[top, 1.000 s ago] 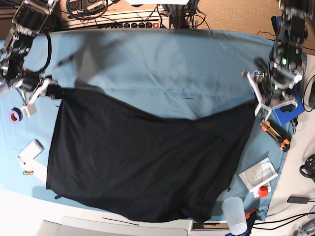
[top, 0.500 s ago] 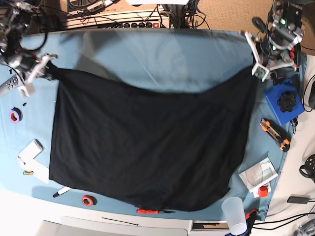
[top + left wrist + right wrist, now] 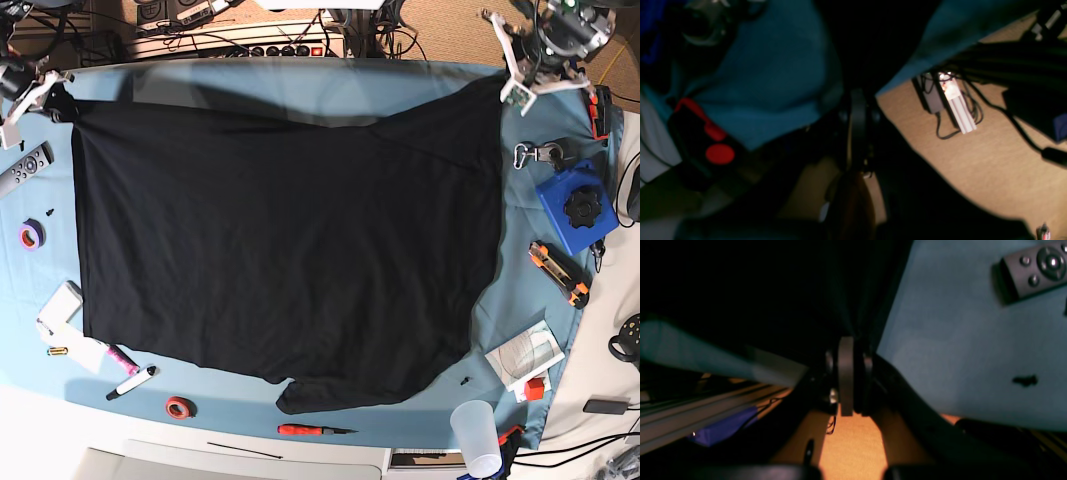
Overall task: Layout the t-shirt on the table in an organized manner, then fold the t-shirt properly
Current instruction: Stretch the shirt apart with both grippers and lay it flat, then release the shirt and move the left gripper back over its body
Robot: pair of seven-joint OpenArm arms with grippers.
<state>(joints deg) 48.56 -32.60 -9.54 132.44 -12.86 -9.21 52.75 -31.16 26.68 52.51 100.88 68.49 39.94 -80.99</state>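
Base view is showing the large black soft-fabric t-shirt (image 3: 285,235) lying spread over the big rectangular table covered in light blue cloth (image 3: 300,85), taking up most of its middle. The shirt's longer side is running left to right, with its straight stretched edge at the far side and a sleeve-like flap poking out at the near edge, right of centre. No print is showing on the upward face.

The right gripper (image 3: 40,92) is sitting at the far left corner of the shirt, its jaws clamped together on the black fabric; the right wrist view is showing the cloth bunching into the closed jaws. The left gripper (image 3: 522,72) is pinching the far right corner in the same way, jaws shut on the fabric, above the table.

A grey remote control (image 3: 22,172) is lying left of the shirt, and a blue box (image 3: 574,210) is standing to its right.
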